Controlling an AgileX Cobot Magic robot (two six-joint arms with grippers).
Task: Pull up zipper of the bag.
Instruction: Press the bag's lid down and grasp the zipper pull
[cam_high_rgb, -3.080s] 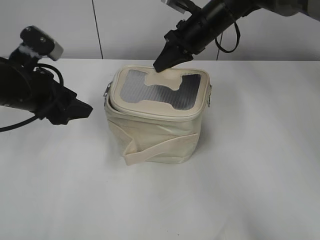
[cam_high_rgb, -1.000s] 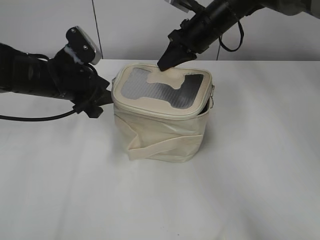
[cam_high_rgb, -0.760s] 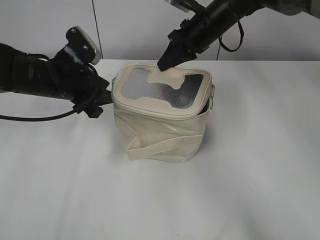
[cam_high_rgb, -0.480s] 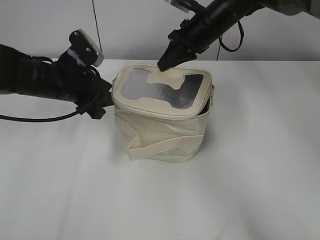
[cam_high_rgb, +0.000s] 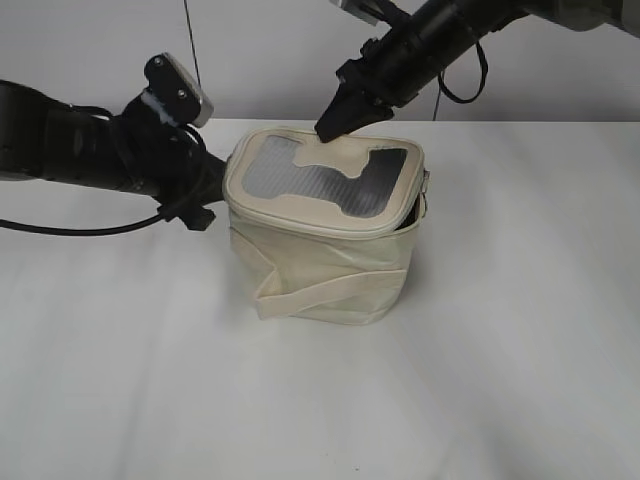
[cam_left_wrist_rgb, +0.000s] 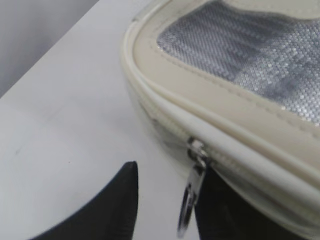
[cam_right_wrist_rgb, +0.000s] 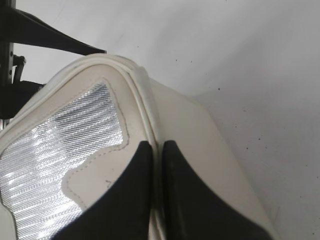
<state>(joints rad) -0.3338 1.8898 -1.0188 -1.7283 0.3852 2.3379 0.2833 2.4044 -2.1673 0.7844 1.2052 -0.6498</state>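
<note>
Exterior view: cream bag (cam_high_rgb: 325, 235) upright at centre of white counter (cam_high_rgb: 500, 380), lid with grey ribbed panels facing up, wide cream strap (cam_high_rgb: 325, 290) slung across the front at about 6 o'clock of the body. Zipper (cam_high_rgb: 300, 222) tracing the rim under the lid.

Left end effector (cam_high_rgb: 205, 195) reaching in from 9 o'clock, tip right at the bag's left upper corner, level with the rim. Right end effector (cam_high_rgb: 335, 122) coming down from 1 o'clock, tip planted on the lid's far edge at about 12 o'clock.

Left wrist view: zipper track (cam_left_wrist_rgb: 240, 162) under the piped lid rim, slider with silver ring pull (cam_left_wrist_rgb: 192, 200) hanging down at the corner. Left end effector (cam_left_wrist_rgb: 165, 210) spread apart, one dark finger (cam_left_wrist_rgb: 117, 200) on the counter side at 7 o'clock of the pull, the other at 5 o'clock against the bag wall; pull dangling between them, not clamped.

Right wrist view: right end effector (cam_right_wrist_rgb: 156, 165) nearly clenched, two dark fingers (cam_right_wrist_rgb: 135, 190) either side of the raised piping on the lid's edge, only a thin slit between; pinching that rim seam, as far as can be told. Bag (cam_right_wrist_rgb: 195, 135) filling the lower left, grey panel at 8 o'clock.
</note>
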